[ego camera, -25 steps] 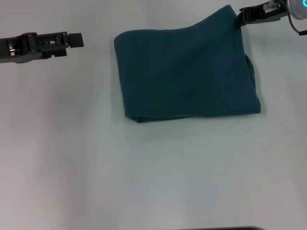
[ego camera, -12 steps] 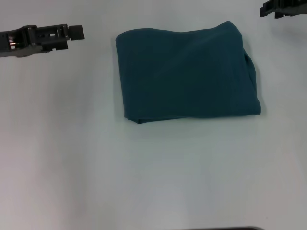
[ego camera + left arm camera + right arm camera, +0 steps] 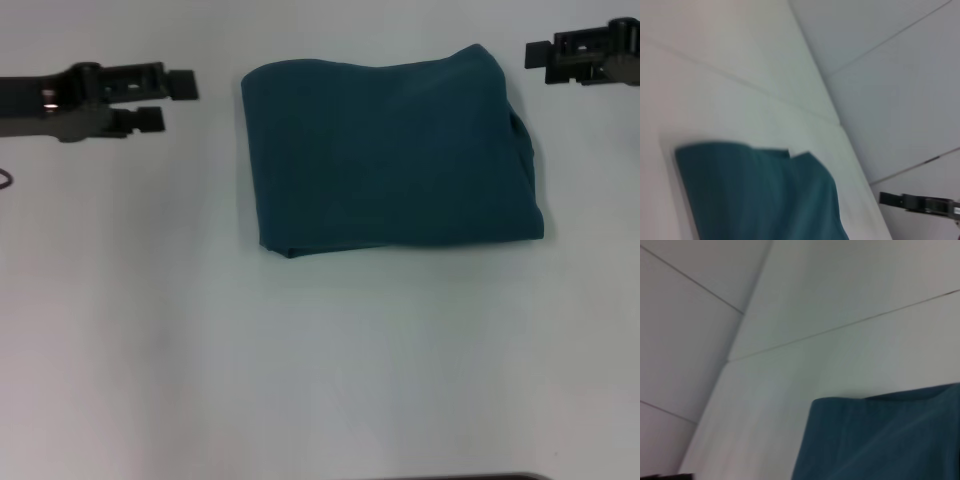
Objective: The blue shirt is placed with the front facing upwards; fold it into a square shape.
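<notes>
1. White flat table top [image 3: 320, 380]: carries everything in the head view.
2. Dark teal-blue cotton shirt [image 3: 390, 160]: lies centre-far on the table, folded into a roughly rectangular pad, long axis left-right, slightly wider than deep. No lettering showing. Right edge bulges, with a loose layer peeking out.
3. Left black gripper [image 3: 170, 102]: far left, off the cloth, level with the pad's far-left corner, fingers parted, holding nothing.
4. Right black gripper [image 3: 540, 56]: far right, just beyond the far-right corner, not touching; about half open.
5. Judgement: the pad sits between both tools; right is nearer, so tidying the right edge falls to it.
</notes>
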`<state>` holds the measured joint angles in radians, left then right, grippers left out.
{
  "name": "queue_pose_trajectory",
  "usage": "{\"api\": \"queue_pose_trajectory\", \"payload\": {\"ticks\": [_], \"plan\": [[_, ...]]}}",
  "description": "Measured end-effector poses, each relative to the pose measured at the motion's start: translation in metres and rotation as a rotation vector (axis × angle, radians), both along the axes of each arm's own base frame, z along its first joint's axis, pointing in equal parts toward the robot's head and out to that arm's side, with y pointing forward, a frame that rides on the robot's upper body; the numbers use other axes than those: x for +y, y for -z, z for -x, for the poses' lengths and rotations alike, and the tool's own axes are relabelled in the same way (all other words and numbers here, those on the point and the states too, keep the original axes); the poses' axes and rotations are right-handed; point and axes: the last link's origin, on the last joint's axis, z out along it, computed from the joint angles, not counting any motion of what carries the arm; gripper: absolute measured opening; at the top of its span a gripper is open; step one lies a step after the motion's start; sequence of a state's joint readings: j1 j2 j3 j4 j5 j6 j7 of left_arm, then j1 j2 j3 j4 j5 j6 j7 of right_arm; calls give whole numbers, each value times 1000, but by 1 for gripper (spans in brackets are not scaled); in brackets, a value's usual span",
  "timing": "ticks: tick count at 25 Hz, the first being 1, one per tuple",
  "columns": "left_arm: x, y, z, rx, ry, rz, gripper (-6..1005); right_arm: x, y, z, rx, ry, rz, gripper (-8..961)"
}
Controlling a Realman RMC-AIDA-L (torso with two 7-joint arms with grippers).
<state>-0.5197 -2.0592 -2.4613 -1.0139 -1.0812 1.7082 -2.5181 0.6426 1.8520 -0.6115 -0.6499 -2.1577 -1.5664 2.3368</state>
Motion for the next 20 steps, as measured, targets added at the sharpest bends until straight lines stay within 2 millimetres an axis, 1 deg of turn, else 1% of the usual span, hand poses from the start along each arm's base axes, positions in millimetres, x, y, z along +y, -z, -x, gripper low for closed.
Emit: {"api": "queue_pose_trajectory", "payload": {"ticks": [4, 6, 9, 12, 14, 17, 19, 20], "plan": [[6, 18, -11, 40, -42, 78, 958, -24, -10, -9, 96, -42, -14, 563], [10, 28, -15, 55, -56, 99, 959, -34, -16, -13, 117, -69, -19, 585], [16, 41, -22, 54, -67, 111, 959, -50, -19, -20, 126, -114, 1, 703], [19, 49, -25, 45, -72, 118, 959, -67, -17, -30, 125, -137, 5, 821], [20, 51, -25, 44, -77, 119, 959, -76, -16, -37, 126, -143, -21, 949], [21, 51, -25, 45, -90, 123, 958, -84, -17, -49, 130, -119, -81, 948], [22, 50, -24, 45, -101, 126, 958, -83, -18, -53, 136, -74, -92, 948], [22, 50, -24, 45, -104, 128, 958, -80, -21, -54, 140, -25, -80, 947]]}}
